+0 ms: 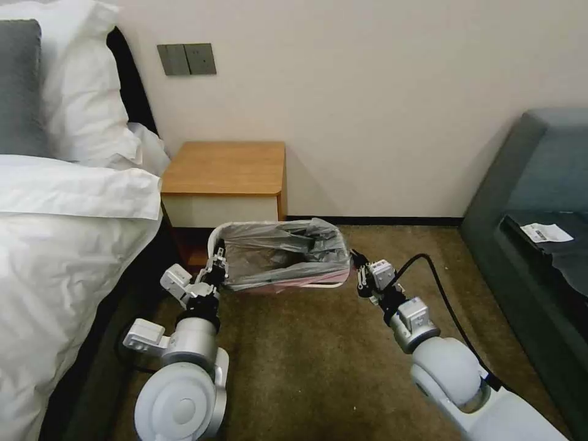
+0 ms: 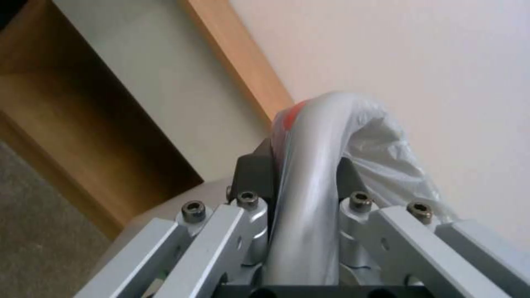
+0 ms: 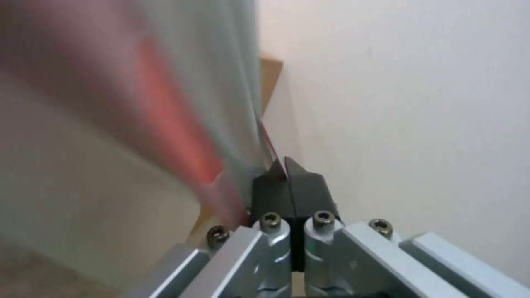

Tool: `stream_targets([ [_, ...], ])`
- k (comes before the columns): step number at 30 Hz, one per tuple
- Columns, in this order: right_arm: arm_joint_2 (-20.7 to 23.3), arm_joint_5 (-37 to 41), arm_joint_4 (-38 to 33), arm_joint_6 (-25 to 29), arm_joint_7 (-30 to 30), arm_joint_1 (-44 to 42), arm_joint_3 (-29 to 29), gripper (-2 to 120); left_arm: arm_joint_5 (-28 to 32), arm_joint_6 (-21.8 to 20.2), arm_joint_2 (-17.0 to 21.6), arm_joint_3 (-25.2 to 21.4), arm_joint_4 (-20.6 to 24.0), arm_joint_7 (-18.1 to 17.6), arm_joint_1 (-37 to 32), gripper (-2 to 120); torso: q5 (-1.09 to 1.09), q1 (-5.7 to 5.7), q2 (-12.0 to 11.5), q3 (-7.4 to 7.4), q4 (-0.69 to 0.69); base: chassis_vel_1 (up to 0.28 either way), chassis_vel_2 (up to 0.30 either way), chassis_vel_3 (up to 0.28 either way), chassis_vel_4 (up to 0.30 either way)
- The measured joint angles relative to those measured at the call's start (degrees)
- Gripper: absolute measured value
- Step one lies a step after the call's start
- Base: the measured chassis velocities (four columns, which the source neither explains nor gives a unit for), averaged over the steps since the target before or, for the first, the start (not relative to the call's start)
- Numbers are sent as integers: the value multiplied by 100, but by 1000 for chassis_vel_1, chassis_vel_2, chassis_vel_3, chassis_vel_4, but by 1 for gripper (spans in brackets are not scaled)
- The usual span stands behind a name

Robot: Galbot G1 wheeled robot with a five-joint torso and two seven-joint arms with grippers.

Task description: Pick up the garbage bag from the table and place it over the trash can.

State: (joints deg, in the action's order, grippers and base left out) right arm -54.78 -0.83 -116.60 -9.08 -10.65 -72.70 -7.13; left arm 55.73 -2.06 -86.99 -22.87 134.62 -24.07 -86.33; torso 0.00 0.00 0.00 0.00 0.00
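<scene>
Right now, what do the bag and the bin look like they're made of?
Garbage bag: thin translucent grey plastic film, crinkled and glossy, pink-red edging. Trash can: looks like smooth moulded cream plastic with a rolled rim.

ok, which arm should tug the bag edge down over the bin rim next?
Right, probably. The right end effector is shut on the garbage bag edge, beside the trash can right corner, free to pull. The left end effector clamps bag onto the left rim.

The crinkly grey garbage bag (image 1: 278, 254) lines the cream trash can (image 1: 215, 236) on the carpet before the wooden table (image 1: 225, 168).
</scene>
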Motion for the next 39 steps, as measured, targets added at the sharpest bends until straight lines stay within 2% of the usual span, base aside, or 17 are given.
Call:
stream_targets([
  [3, 21, -807, 50, 148, 1, -89, 73, 0, 55, 2, -81, 27, 9, -26, 8, 12, 0, 0, 0, 0, 0, 0, 0, 0, 0],
  [5, 35, -939, 62, 183, 6, -108, 89, 0, 58, 2, -91, 33, 13, -29, 7, 12, 0, 0, 0, 0, 0, 0, 0, 0, 0],
  [10, 14, -1895, 105, 501, 59, -226, 72, 0, -100, 4, -104, 64, -90, -25, -45, 12, -1, 0, 0, 0, 0, 0, 0, 0, 0],
  [25, -106, -2061, -107, 604, -63, -624, -115, 2, -370, 62, -44, -73, -476, -9, 119, 12, -1, 0, 0, 0, -1, 0, 0, 0, 0],
  [27, -121, -2002, -177, 610, -121, -695, -198, 12, -488, 141, -21, -126, -529, -8, 149, 9, 5, 0, 1, -1, 5, 0, 0, 0, 0],
  [29, -132, -1941, -288, 620, -165, -796, -289, 21, -588, 134, -10, -149, -601, -9, 170, 9, -4, 0, 0, 0, 1, 0, 0, 0, 0],
  [30, -132, -1941, -288, 620, -165, -796, -289, 21, -588, 134, -10, -149, -601, -9, 170, 9, -4, 0, 0, 0, 1, 0, 0, 0, 0],
  [31, -150, -1891, -379, 640, -191, -869, -350, 26, -671, 136, -1, -154, -650, -11, 197, 9, 3, 0, 0, -1, -1, 0, 0, 0, 0],
  [32, -164, -1822, -449, 652, -208, -929, -389, 32, -709, 133, 5, -166, -685, -23, 208, 9, -2, 0, 0, 0, -1, 0, 0, 0, 0],
  [35, -180, -1720, -520, 658, -231, -957, -412, 36, -745, 132, 12, -169, -702, -29, 221, 9, -1, 0, 0, 0, -1, 0, 0, 0, 0],
  [36, -204, -1575, -584, 654, -252, -969, -414, 43, -780, 126, 13, -172, -721, -37, 222, 9, 0, 0, 0, 0, 0, 0, 0, 0, 0],
  [37, -280, -1109, -711, 605, -283, -894, -395, 56, -837, 114, -4, -111, -731, -37, 194, 9, -1, 0, 0, 0, -1, 0, 0, 0, 0],
  [38, -280, -1109, -711, 605, -283, -894, -395, 56, -837, 114, -4, -111, -731, -37, 194, 9, -1, 0, 0, 0, -1, 0, 0, 0, 0],
  [39, -306, -820, -758, 604, -288, -829, -365, 63, -858, 114, -9, -98, -736, -36, 171, 9, 0, 0, 0, 0, -1, 0, 0, 0, 0],
])
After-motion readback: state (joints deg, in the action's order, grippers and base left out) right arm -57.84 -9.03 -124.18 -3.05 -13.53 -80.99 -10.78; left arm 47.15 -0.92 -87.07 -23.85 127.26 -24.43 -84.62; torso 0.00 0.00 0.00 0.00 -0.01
